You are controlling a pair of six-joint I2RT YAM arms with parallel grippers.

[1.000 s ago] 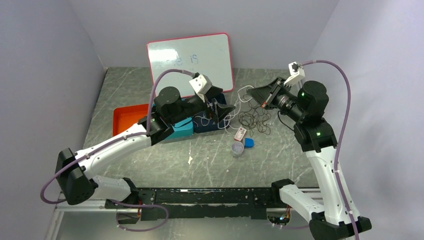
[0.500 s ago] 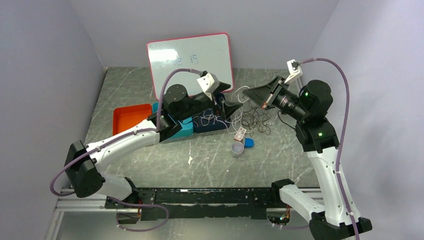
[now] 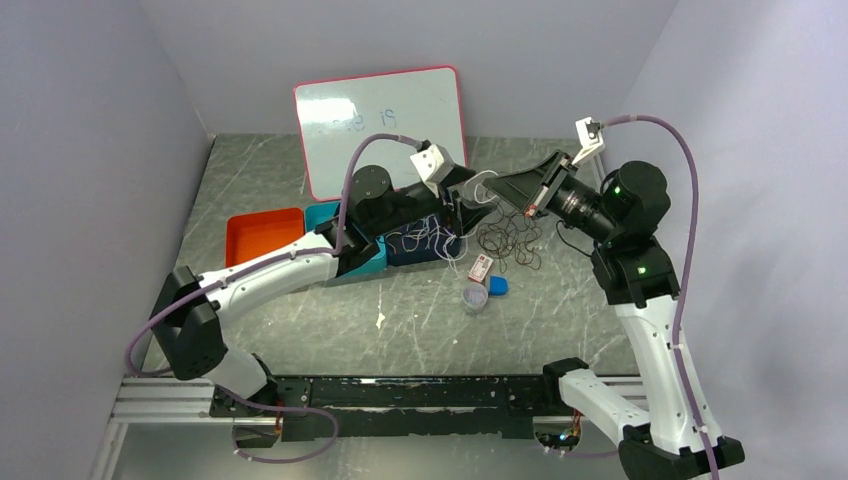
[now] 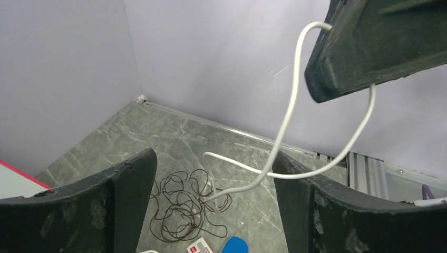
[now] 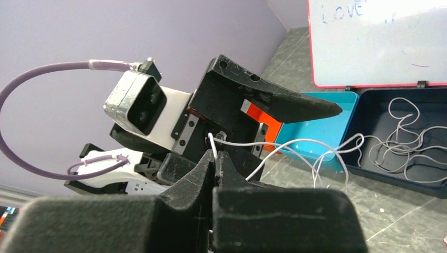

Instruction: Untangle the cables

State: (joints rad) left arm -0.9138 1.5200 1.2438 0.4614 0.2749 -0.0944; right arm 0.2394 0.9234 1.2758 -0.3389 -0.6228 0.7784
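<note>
My right gripper point(image 3: 497, 187) is shut on a white cable point(image 5: 295, 143) and holds it above the table; its jaws point(image 5: 215, 154) pinch the cable partway along. The cable hangs as a loop point(image 4: 287, 113) in front of my left gripper point(image 4: 215, 158), which is wide open and empty, close beside the right gripper point(image 3: 472, 200). I cannot tell whether the loop touches its fingers point(image 4: 311, 205). More white cables point(image 3: 425, 238) lie tangled in a dark blue box point(image 3: 400, 257). A dark brown cable tangle point(image 3: 510, 240) lies on the table, also in the left wrist view point(image 4: 179, 208).
A whiteboard point(image 3: 385, 125) leans on the back wall. An orange tray point(image 3: 255, 235) and a teal box point(image 3: 365, 258) sit left of the dark blue box. A red-white packet point(image 3: 481, 267), a blue cap point(image 3: 498, 285) and a small clear cup point(image 3: 476, 297) lie near the tangle.
My left arm has reached right and back, bringing its open gripper up to the right gripper. The right gripper has stayed shut on the white cable, raised slightly.
</note>
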